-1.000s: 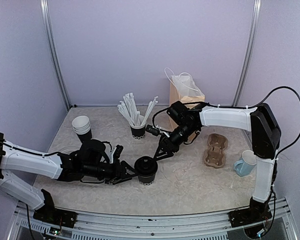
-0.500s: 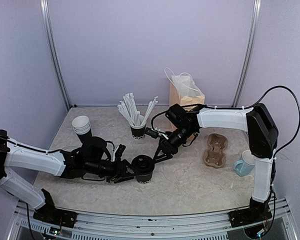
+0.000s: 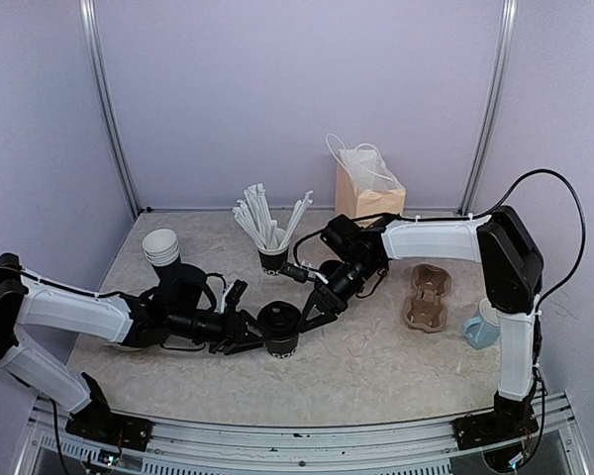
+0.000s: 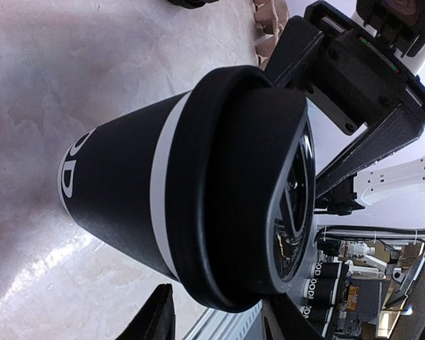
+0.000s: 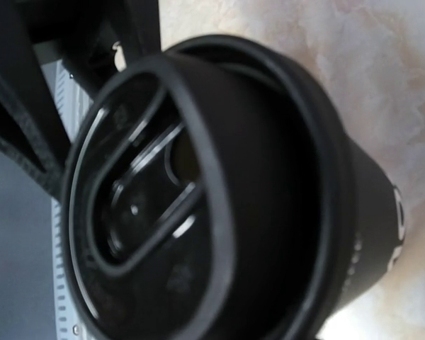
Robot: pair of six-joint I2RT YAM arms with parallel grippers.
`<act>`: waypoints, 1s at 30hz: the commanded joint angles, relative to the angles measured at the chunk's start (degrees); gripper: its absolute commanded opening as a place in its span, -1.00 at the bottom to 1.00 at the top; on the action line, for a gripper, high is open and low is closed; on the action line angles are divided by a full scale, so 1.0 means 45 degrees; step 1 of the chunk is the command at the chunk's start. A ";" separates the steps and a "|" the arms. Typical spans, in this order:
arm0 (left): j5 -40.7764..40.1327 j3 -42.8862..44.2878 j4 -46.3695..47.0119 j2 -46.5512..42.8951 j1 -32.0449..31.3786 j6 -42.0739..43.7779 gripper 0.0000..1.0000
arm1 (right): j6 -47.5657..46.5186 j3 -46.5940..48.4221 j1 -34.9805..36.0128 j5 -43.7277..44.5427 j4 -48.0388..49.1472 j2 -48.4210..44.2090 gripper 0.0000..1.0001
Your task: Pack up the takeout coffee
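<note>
Near the worktop's near edge the coffee is standing upright, lid up; right pincer is gaping; left pincer: cannot tell.

White left arm, white right arm, black joints, looping black cable, black left tool, right tool

My left arm lies low and long over the worktop, reaching from my near-left corner towards the middle, forearm almost level. My left fingers point rightward and close on the lower side of the takeout coffee. My right arm stands tall at the right edge, bends at the elbow and stretches leftward, its wrist tipped down and to the left. My right fingers are spread apart, their tips at the right side of the lid.
</note>
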 commanded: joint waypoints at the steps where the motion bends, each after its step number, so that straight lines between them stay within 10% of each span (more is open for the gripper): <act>1: -0.1631 -0.0679 -0.3186 0.1229 0.0197 0.0411 -0.20 | -0.0137 0.0128 0.0146 0.1051 -0.0258 0.0403 0.06; 30: -0.1895 -0.0096 -0.4783 0.1693 0.0904 0.2018 -0.25 | -0.0052 0.3495 -0.0769 0.0288 -0.1447 0.2026 0.06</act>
